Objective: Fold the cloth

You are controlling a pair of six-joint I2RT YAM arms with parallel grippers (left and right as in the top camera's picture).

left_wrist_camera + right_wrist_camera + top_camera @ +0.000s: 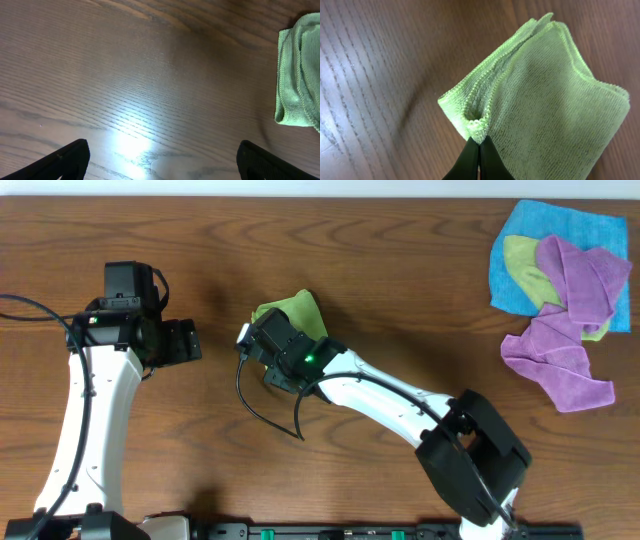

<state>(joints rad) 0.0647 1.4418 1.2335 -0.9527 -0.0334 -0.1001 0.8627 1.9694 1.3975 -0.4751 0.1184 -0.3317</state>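
The lime-green cloth (pixel 292 312) lies folded into several layers at the middle of the table, partly hidden under my right wrist. In the right wrist view the cloth (pixel 550 100) fills the right side, and my right gripper (pixel 480 142) is shut on its near corner edge. My left gripper (pixel 185 340) is open and empty over bare wood, left of the cloth. In the left wrist view the cloth's edge (pixel 300 75) shows at the far right, apart from the open fingers (pixel 162 160). No white tag shows.
A pile of other cloths sits at the back right: a blue one (pixel 560 240), purple ones (pixel 565 350) and a duller yellow-green one (pixel 525 265). The right arm (pixel 400 395) stretches across the middle of the wooden table (pixel 400 260).
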